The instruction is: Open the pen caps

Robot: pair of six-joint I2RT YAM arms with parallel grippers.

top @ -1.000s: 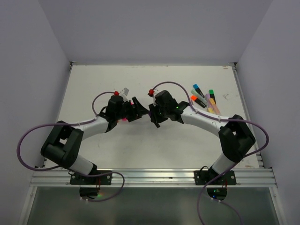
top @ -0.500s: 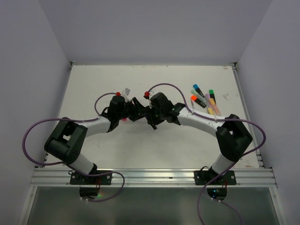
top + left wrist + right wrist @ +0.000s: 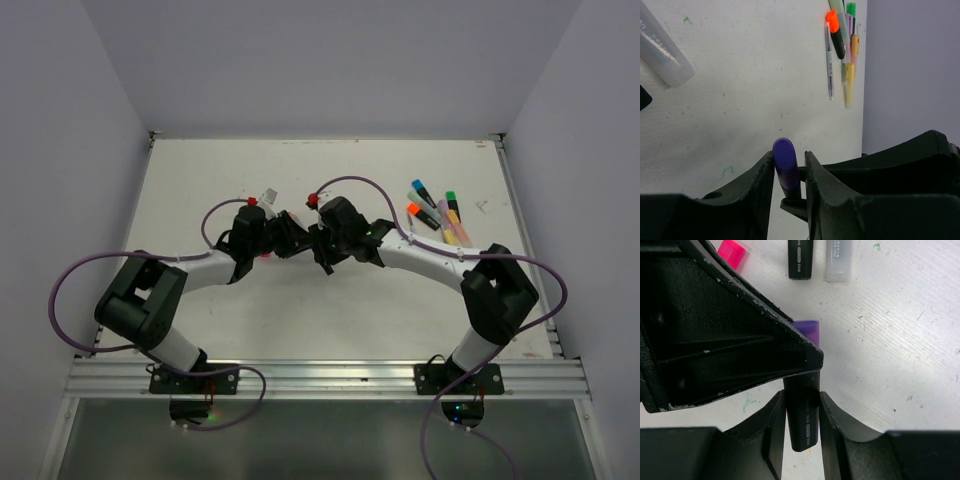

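**Two arms line up on a purple cap**

At the centre of the overhead view, the left gripper (image 3: 292,228) meets its partner above the white table (image 3: 200,180). In its wrist camera, the fingers (image 3: 760,190) sit close on either side of the purple cap (image 3: 784,161). One pad is against the plastic and a sliver of shadow shows at the other, so it cannot be told whether the pinch is firm. To the right, the right gripper (image 3: 802,402) is clamped on the black highlighter barrel (image 3: 803,427) below that cap. A pink cap (image 3: 733,251) shows at the upper left of the right wrist view. More highlighters, one with an orange cap (image 3: 412,208), lie capped at the upper right of the overhead view.

The step in hand looks to be the pull-off. To do it well, both left pads should be seated on the cap alone — clear of the seam — with the barrel held fast. The two wrists should then part straight along the pen's axis — a sideways bend would likely jam the cap or slip the grip.
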